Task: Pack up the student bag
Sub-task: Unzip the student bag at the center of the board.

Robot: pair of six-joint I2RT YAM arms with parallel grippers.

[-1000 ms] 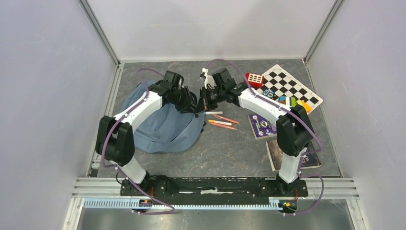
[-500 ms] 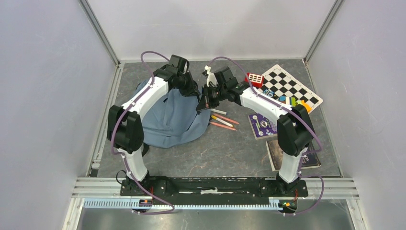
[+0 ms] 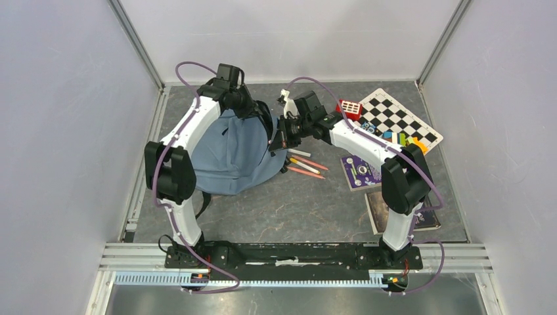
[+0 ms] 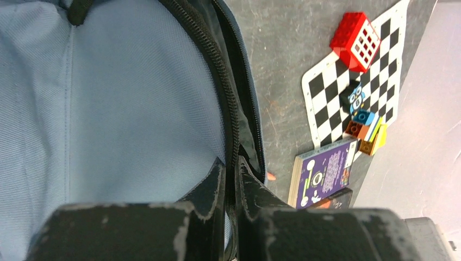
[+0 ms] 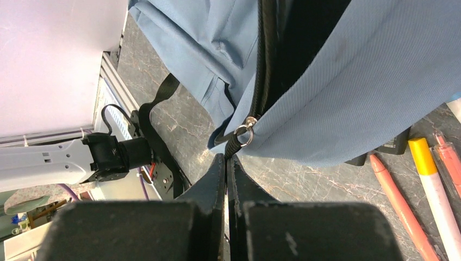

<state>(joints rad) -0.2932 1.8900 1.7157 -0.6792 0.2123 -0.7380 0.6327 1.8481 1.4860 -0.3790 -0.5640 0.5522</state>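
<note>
The left claw (image 4: 231,167) and right claw (image 5: 225,161) are each gripping the bag (image 3: 230,154) by its zipper (image 4: 217,70), opening it; next calls for spreading the mouth wider

Blue-grey student bag (image 3: 226,154), black-and-white checkered mat (image 3: 397,118), red block (image 3: 350,108), purple book (image 3: 360,172)

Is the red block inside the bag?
No, the red block rests at the checkered mat's corner, outside the bag.
</note>
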